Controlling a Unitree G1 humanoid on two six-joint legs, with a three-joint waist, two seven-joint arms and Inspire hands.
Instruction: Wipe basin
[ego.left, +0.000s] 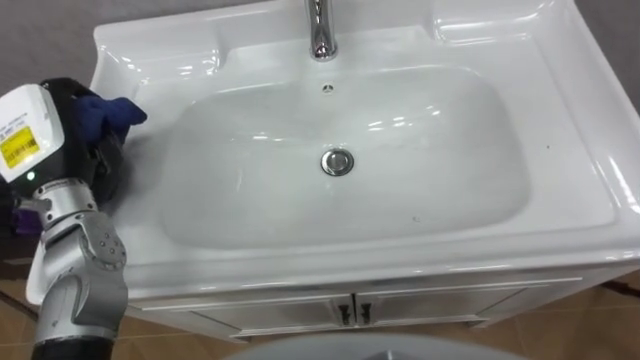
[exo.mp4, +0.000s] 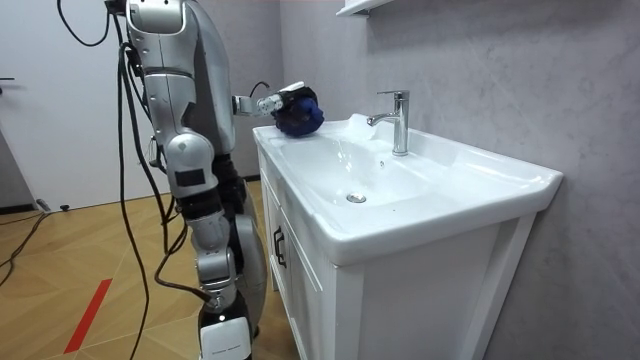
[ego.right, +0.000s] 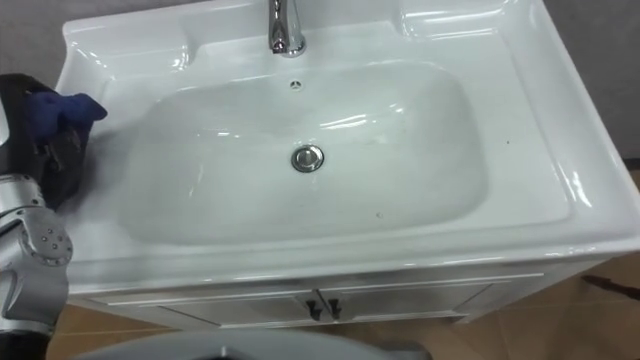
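At the left end of the white basin, the robot's left hand is resting on the flat rim, just outside the bowl. It is carrying a dark blue cloth, which is bunching up over the dark fingers and poking out toward the bowl. The fingers are mostly hidden by the cloth and the wrist, but they seem to be curling round it and gripping it. In the room view the cloth is showing as a rounded blue bundle at the end of the outstretched arm, sitting on the rim at the far corner from that camera.

The bowl is lying bare and glossy, with light reflecting off its curved walls. A chrome drain is sitting at its centre, well apart from the cloth, and a small overflow hole is showing on the back wall below the chrome faucet. A few tiny dark specks are dotting the bowl's right side.

The robot is standing upright on a wooden floor, facing the white cabinet doors under the basin.
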